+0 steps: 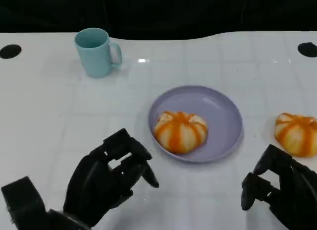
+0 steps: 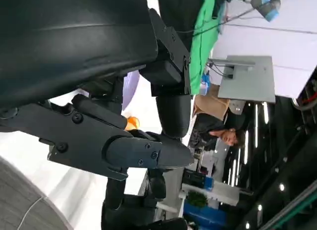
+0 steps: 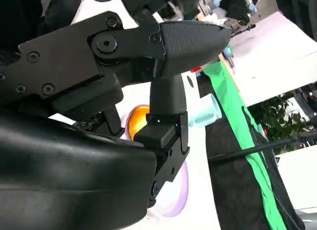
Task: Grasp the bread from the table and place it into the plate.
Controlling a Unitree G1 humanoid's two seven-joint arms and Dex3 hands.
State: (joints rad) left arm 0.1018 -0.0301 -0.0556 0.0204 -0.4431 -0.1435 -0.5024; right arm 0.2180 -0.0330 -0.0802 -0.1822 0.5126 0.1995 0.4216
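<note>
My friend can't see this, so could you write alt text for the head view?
A striped orange bun sits on a lilac plate; a second bun lies beside it on the white table. Two empty black robot hands, left and right, hover nearby, a blue mug behind.

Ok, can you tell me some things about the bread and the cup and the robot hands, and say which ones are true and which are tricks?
1. One bread lies on the purple plate. True.
2. The blue cup is tipped over on its side. False: it stands upright, away from the plate.
3. Another bread lies on the table, off the plate. True.
4. The right robot hand is holding that bread. False: it holds nothing, and the bread lies just beyond it.
5. The left robot hand is touching the plate. False: it sits apart from it, holding nothing.
</note>
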